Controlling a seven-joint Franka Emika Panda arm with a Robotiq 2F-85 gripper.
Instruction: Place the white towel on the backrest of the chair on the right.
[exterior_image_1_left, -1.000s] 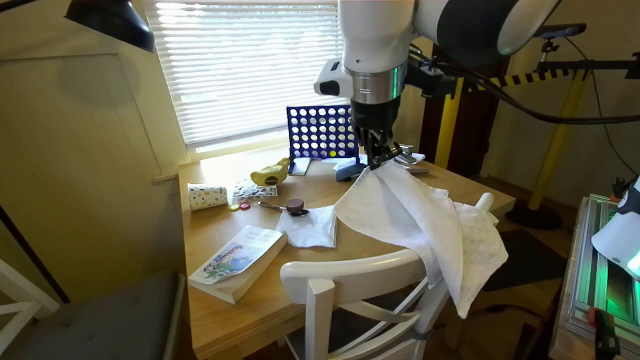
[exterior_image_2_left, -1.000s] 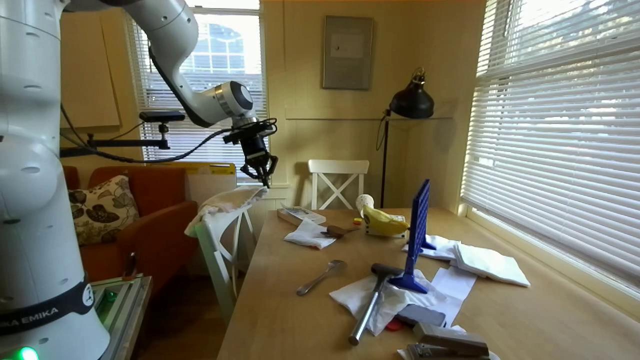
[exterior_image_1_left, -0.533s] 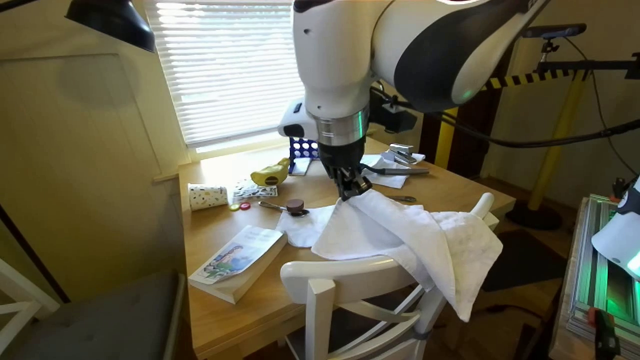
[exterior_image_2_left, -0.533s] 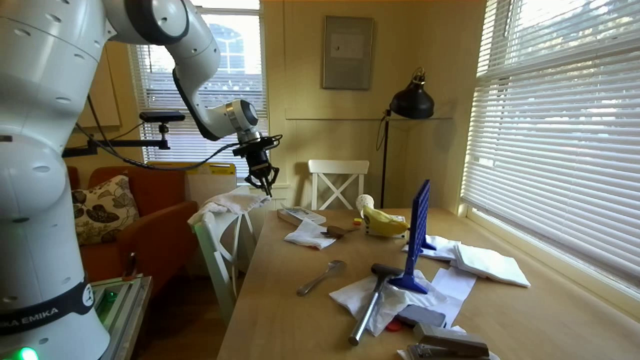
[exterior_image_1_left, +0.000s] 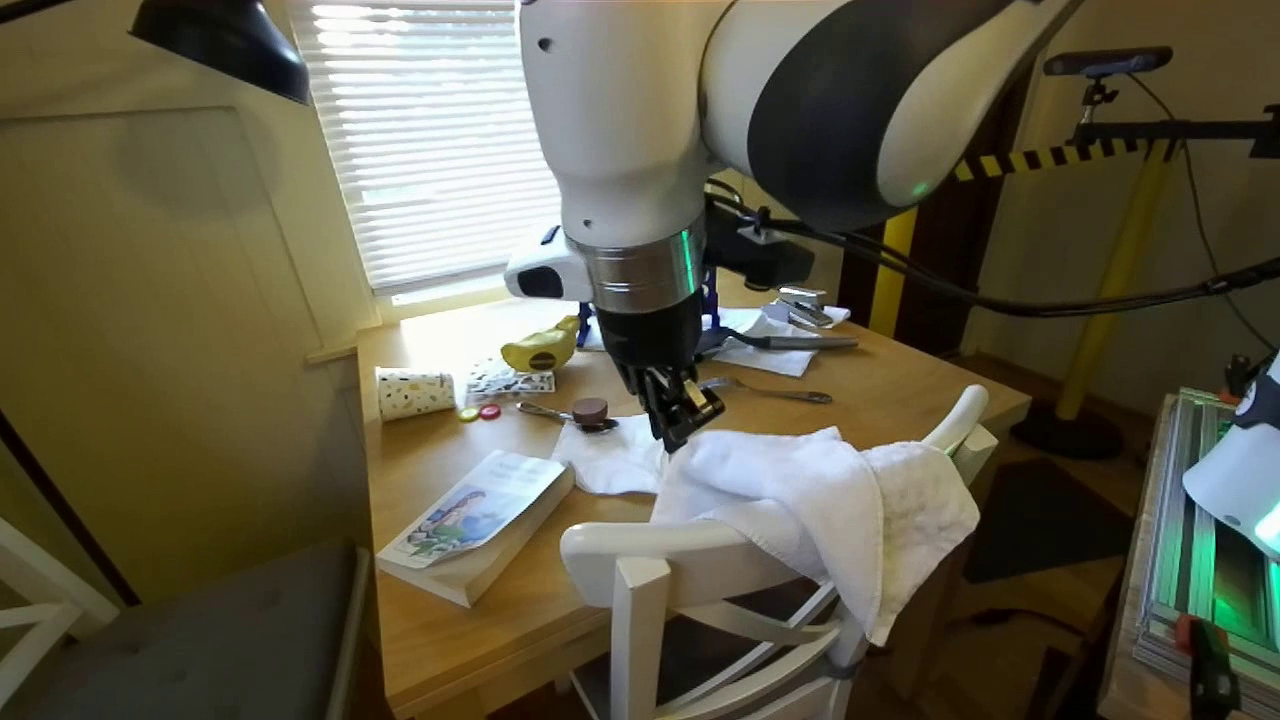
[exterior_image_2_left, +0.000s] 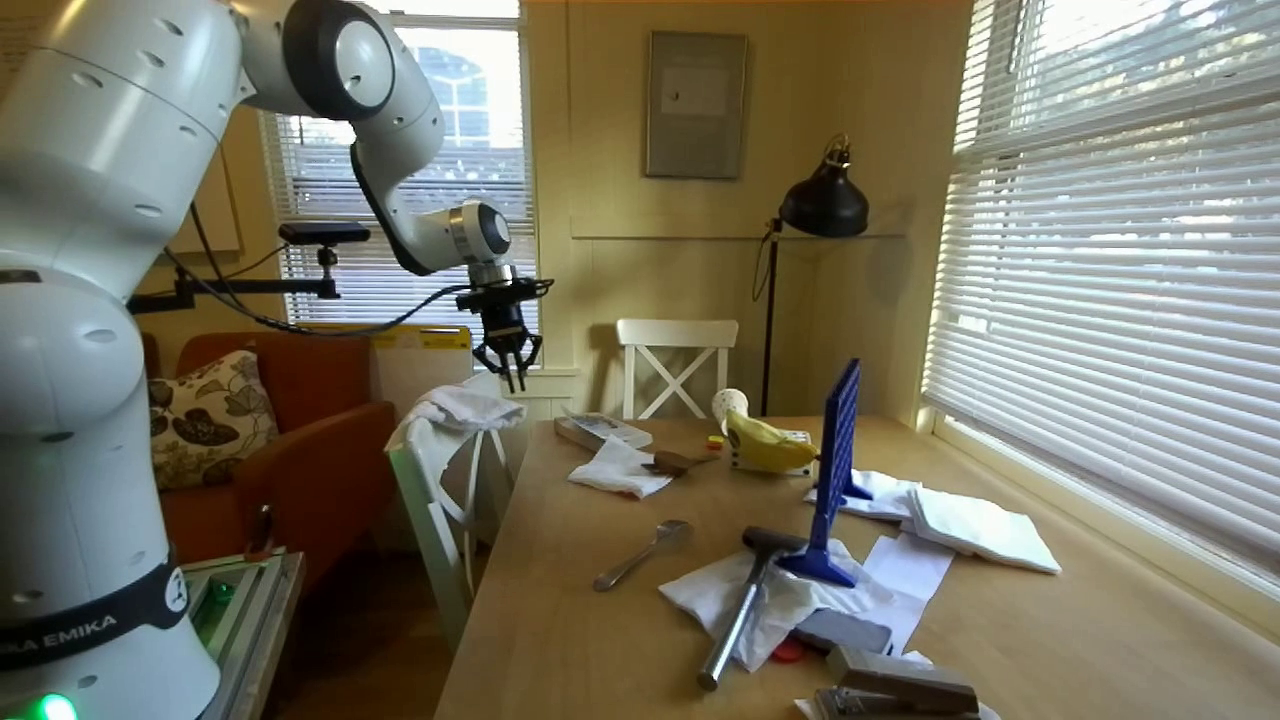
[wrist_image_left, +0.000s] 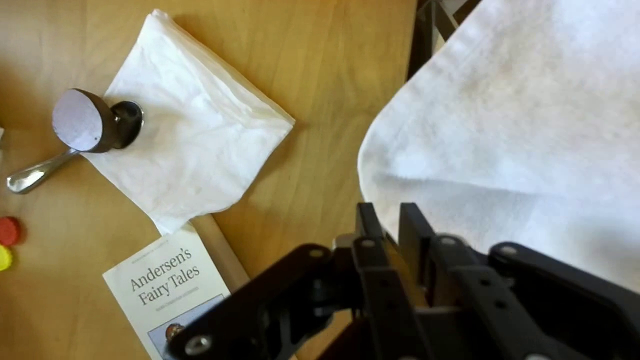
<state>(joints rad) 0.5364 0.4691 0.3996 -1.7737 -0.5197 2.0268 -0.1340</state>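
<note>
Because the chair (exterior_image_1_left: 639, 640) supports it across the backrest (exterior_image_1_left: 675, 552), the towel (exterior_image_1_left: 800, 480) hangs draped, the tool (wrist_image_left: 389, 219) parted, holding nothing.

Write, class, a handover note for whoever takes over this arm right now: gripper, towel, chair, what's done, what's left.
Gripper: slightly open, holding nothing, close to an edge of the white towel; contact can't be judged.
Towel: draped in folds over the backrest of the white X-back chair, its ends uncovered.
Done: towel on the backrest, out of the grip.
Left: probably only backing the gripper away.
</note>
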